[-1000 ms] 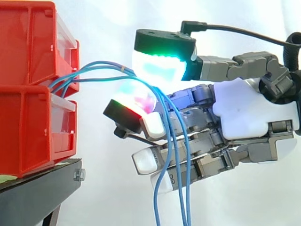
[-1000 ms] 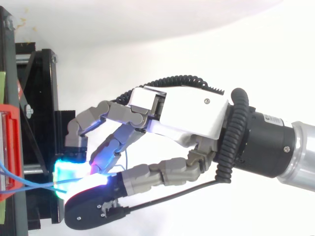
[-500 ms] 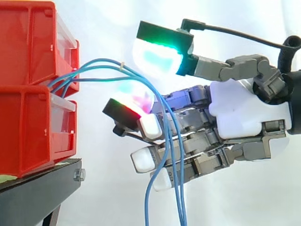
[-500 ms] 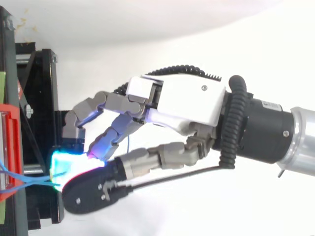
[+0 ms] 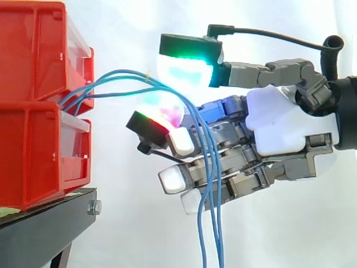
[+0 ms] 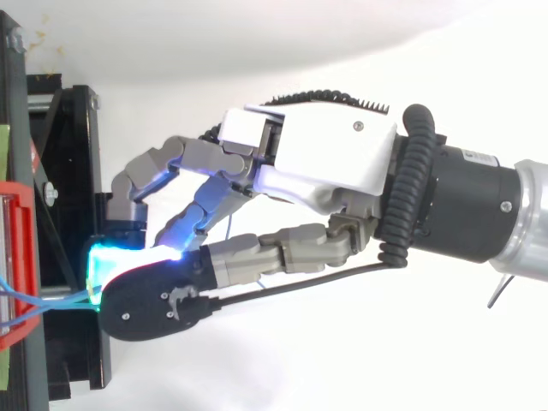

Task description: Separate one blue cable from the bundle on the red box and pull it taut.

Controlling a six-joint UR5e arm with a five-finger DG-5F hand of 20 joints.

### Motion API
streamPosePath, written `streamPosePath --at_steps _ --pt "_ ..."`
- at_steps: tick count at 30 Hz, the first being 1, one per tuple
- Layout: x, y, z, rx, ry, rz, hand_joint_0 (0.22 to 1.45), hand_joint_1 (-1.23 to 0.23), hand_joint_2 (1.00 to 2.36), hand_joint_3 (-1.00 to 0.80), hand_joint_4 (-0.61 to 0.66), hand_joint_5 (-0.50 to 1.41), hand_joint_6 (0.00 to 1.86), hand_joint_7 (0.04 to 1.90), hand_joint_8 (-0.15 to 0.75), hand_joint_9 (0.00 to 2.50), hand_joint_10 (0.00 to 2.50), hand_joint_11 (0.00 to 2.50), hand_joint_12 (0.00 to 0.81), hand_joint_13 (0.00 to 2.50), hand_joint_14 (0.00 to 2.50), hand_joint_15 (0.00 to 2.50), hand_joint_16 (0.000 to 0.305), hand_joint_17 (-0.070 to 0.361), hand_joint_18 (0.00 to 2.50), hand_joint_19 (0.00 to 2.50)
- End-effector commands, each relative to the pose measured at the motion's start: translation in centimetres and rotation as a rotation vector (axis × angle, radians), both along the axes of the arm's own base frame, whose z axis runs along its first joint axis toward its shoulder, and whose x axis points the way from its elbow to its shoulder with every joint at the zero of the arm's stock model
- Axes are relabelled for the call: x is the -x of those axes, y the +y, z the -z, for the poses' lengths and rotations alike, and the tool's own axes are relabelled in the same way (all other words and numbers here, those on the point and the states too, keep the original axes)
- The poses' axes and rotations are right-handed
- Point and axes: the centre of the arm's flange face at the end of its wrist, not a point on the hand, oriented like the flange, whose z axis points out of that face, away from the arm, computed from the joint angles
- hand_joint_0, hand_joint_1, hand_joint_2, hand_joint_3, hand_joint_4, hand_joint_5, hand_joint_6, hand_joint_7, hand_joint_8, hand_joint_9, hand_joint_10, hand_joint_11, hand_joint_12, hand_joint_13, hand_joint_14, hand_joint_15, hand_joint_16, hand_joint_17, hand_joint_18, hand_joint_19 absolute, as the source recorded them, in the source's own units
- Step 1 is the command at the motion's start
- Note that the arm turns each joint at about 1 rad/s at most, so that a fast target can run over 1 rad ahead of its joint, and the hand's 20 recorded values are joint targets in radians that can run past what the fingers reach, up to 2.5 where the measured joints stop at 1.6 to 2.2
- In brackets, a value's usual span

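Note:
A bundle of thin blue cables (image 5: 120, 75) comes out between the two stacked red bins (image 5: 33, 156). It arches to the right and hangs slack down in front of my hand (image 5: 279, 125). My hand reaches in from the right with its fingers nearly straight. The arch of the bundle runs between the thumb's green-cyan pad (image 5: 185, 71) above and a red-magenta fingertip (image 5: 162, 111) below, with a narrow gap showing. No single cable stands apart from the bundle. From above, the hand (image 6: 325, 171) points at the bin edge (image 6: 17, 257), where the cables (image 6: 34, 301) leave.
The bins stand on a black stand (image 5: 44, 223), whose frame (image 6: 73, 171) lies just under the fingertips in the top view. A white curtain is behind everything. Open space lies right of the bins and below the hand.
The thumb has come back down toward the magenta fingertip after lifting. The hand has edged sideways, and the hanging cable ends have swung to the right.

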Motion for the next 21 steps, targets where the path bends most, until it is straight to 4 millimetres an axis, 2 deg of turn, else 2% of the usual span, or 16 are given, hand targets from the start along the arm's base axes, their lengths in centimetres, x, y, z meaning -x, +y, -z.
streamPosePath --at_steps 1,5,7,9,11,13,16,19,21 --pt "0.11 -0.35 -0.34 0.009 0.017 0.004 0.60 -0.76 1.01 -0.15 0.03 -0.12 0.93 0.88 0.242 1.02 0.01 0.42 0.339 0.83 0.02 0.44 0.046 0.104 0.67 0.43" --pt "0.18 -0.37 -0.40 0.011 0.025 0.004 0.63 -0.80 1.01 -0.13 -0.06 -0.13 0.94 0.91 0.230 1.00 0.01 0.44 0.323 0.81 0.02 0.44 0.043 0.097 0.66 0.44" --pt "0.18 -0.37 -0.40 0.011 0.025 0.004 0.64 -0.80 1.01 -0.16 -0.04 -0.14 0.95 0.87 0.224 0.99 0.01 0.44 0.321 0.81 0.02 0.44 0.043 0.096 0.66 0.44" --pt "0.17 -0.25 -0.40 0.011 0.025 0.002 0.61 -0.76 1.01 -0.33 0.03 -0.14 0.93 0.85 0.208 0.99 0.01 0.44 0.302 0.80 0.02 0.45 0.039 0.088 0.63 0.47" --pt "0.20 -0.03 -0.33 0.010 0.026 0.001 0.59 -0.70 1.00 -0.45 0.06 -0.13 0.91 0.85 0.205 1.01 0.02 0.43 0.303 0.80 0.02 0.45 0.040 0.089 0.64 0.47" --pt "0.20 -0.03 -0.33 0.011 0.026 0.000 0.58 -0.65 1.00 -0.50 0.07 -0.12 0.90 0.86 0.209 1.03 0.01 0.43 0.307 0.81 0.02 0.45 0.040 0.090 0.63 0.47" --pt "0.21 0.08 -0.32 0.010 0.027 -0.001 0.57 -0.64 1.00 -0.50 0.08 -0.12 0.90 0.88 0.207 1.03 0.01 0.42 0.309 0.81 0.02 0.44 0.040 0.091 0.64 0.47" --pt "0.21 0.08 -0.32 0.012 0.028 -0.001 0.59 -0.67 1.01 -0.43 0.07 -0.12 0.89 0.92 0.211 1.03 0.02 0.43 0.308 0.81 0.02 0.45 0.040 0.089 0.63 0.48" --pt "0.23 0.18 -0.31 0.011 0.029 -0.001 0.61 -0.74 1.01 -0.32 0.06 -0.13 0.89 0.98 0.211 1.02 0.01 0.44 0.308 0.81 0.02 0.44 0.039 0.089 0.63 0.47"
